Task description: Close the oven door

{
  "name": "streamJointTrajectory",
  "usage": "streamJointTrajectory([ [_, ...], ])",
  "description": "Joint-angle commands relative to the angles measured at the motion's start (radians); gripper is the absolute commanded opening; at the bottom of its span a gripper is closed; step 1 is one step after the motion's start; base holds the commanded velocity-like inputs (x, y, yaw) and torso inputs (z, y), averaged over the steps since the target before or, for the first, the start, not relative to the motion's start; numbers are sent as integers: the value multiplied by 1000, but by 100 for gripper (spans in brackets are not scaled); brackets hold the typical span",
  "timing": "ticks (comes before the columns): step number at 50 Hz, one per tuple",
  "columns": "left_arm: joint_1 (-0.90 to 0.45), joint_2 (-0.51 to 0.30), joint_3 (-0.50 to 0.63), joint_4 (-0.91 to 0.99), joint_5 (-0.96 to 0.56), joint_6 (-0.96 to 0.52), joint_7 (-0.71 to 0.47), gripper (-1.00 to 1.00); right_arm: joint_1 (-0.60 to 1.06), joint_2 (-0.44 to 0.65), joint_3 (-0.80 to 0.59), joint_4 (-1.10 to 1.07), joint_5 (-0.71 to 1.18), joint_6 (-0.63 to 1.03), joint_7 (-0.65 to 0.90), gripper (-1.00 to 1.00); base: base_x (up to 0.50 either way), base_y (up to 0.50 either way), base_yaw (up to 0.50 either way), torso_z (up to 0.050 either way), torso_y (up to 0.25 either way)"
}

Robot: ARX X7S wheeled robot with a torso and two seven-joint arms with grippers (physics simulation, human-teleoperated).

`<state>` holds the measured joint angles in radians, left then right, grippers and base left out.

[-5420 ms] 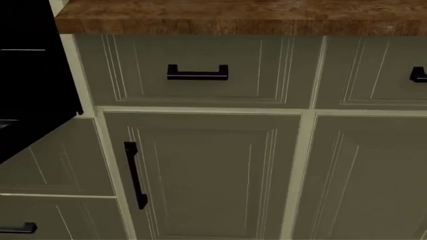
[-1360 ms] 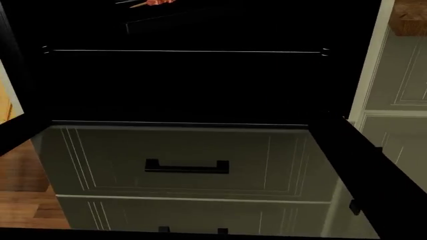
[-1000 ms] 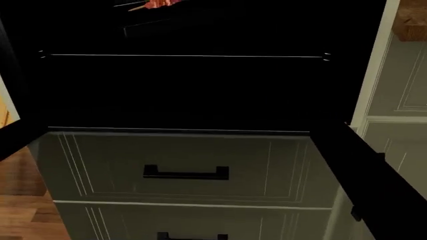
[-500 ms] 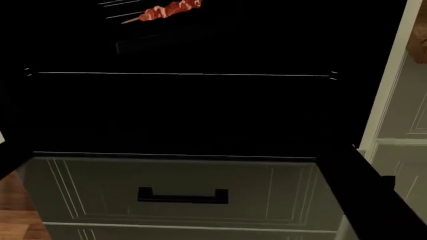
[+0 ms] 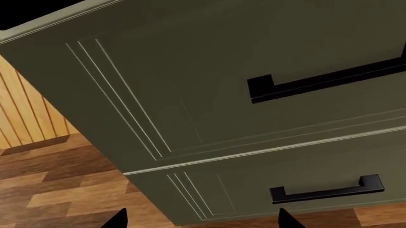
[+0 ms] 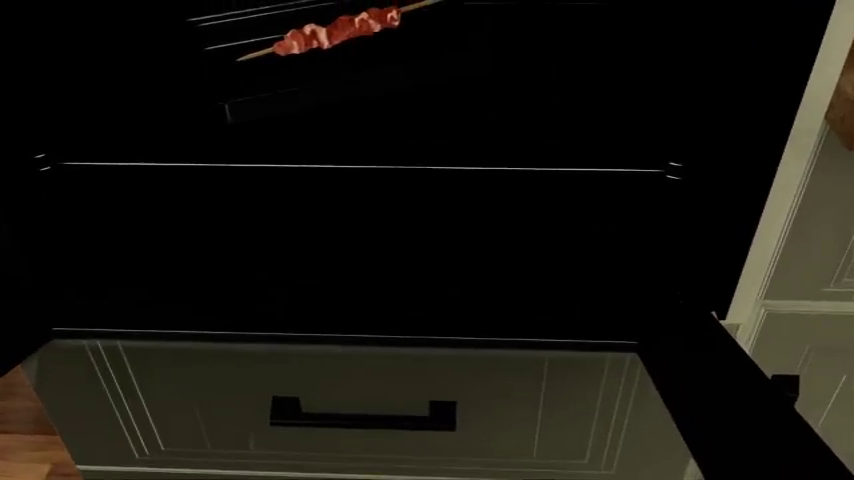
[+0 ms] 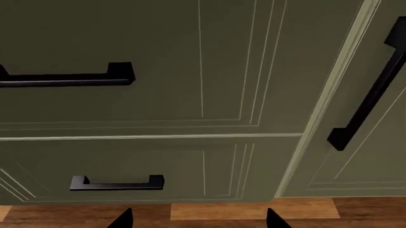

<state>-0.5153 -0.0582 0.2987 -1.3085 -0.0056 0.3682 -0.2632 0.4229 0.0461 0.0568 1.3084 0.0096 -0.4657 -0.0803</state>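
Nearest, each wrist view shows only two dark fingertips at the picture's edge, spread apart with nothing between them: the left tool (image 5: 199, 219) and the right tool (image 7: 198, 218) both stand open and empty. Neither tool appears in the head view.

Just beyond both tools lies the wooden plank floor (image 5: 57, 185), running up to the foot of the cabinets. Ahead of the left tool rise two stacked grey-green drawer fronts, the upper drawer (image 5: 190, 85) and the lower drawer (image 5: 254, 190), each with a black bar handle; a pale wood-panelled wall (image 5: 25, 118) stands beside them. Ahead of the right tool the same kind of drawers stand next to a cabinet door (image 7: 368, 118) with an upright black handle.

In the head view, the oven door (image 6: 747, 400) hangs open, lowered flat above the drawers, a drawer front visible through its glass. Beyond it gapes the dark oven cavity (image 6: 400, 250), crossed by a thin rack wire, and farthest in rests a meat skewer (image 6: 334, 30).
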Motion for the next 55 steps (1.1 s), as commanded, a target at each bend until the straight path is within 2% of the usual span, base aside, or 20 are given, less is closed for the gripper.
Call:
streamJointTrajectory([
  [1, -27, 1, -4, 0, -5, -1, 9, 100, 5, 1, -3, 0, -5, -12, 4, 100, 13, 0, -3, 0, 0],
  [5, -48, 0, -16, 0, -15, 15, 14, 100, 29, 8, -16, -3, -19, -20, 27, 100, 14, 3, -3, -3, 0],
  [7, -62, 0, -18, 2, -16, 41, 6, 100, -20, 10, -18, -162, -25, 59, 43, 100, 20, 4, -3, 0, 0],
  [9, -61, -1, -27, 34, -30, 31, 23, 100, -121, 10, -22, -451, -34, 209, 53, 100, 26, 4, -4, -5, 0],
  [12, 26, -30, -34, 300, -47, -112, 25, 100, -206, 11, -30, -711, -42, 332, 60, 100, 24, 4, -2, 0, 0],
  [13, -5, -15, -37, 166, -50, -2, 30, 100, -224, 12, -35, -770, -53, 358, 68, 100, 17, 4, 0, 0, 0],
  [15, -28, -10, -45, 122, -63, 39, 42, 100, -242, 14, -39, -834, -60, 388, 77, 100, 14, 4, 0, 0, 0],
  [16, 35, -35, -43, 272, -67, -108, 33, 100, -253, 15, -43, -864, -60, 400, 75, 100, 0, 4, 0, 0, 0],
  [17, 70, -47, -48, 422, -78, -174, 32, 100, -264, 16, -44, -898, -60, 413, 77, 100, 0, 4, 0, 0, 0],
  [19, 73, -42, -51, 425, -86, -119, 39, 100, -286, 21, -49, -973, -79, 445, 93, 100, 0, 3, 0, 0, 0],
  [20, 128, -70, -52, 575, -108, -269, 40, 100, -298, 23, -51, -1011, -86, 459, 100, 100, 0, 0, 0, 0, 0],
  [23, 129, -61, -52, 590, -105, -183, 40, 100, -329, 27, -58, -1110, -100, 495, 110, 100, 0, 0, 0, 0, 0],
  [26, 153, -71, -55, 670, -114, -213, 34, 100, -350, 32, -71, -1192, -128, 528, 126, 100, 0, 0, 0, 0, 0],
  [29, 179, -84, -50, 797, -128, -291, 38, 100, -363, 36, -75, -1291, -134, 582, 122, 100, 0, 0, 0, 0, 0],
  [30, 199, -103, -51, 938, -134, -399, 22, 100, -363, 38, -77, -1303, -137, 590, 123, 100, 0, 0, 0, 0, 0],
  [31, 186, -89, -47, 851, -124, -314, 25, 100, -363, 41, -78, -1336, -142, 609, 123, 100, 0, 0, 0, 0, 0],
  [35, 195, -110, -43, 1057, -127, -445, 3, 100, -358, 55, -79, -1480, -160, 706, 116, 100, 0, 1, 0, 0, 0],
  [40, 157, -113, -34, 1076, -95, -440, -19, 100, -356, 70, -74, -1610, -167, 786, 107, 100, 0, 0, 0, 0, 0],
  [43, 143, -124, -41, 1170, -105, -511, -27, 100, -334, 80, -83, -1677, -183, 855, 94, 100, 0, 0, 0, 0, 0],
  [55, 39, -125, -12, 1301, -72, -659, -51, 100, -213, 110, -102, -1804, -203, 1038, 49, 100, 0, 0, 0, 0, 0],
])
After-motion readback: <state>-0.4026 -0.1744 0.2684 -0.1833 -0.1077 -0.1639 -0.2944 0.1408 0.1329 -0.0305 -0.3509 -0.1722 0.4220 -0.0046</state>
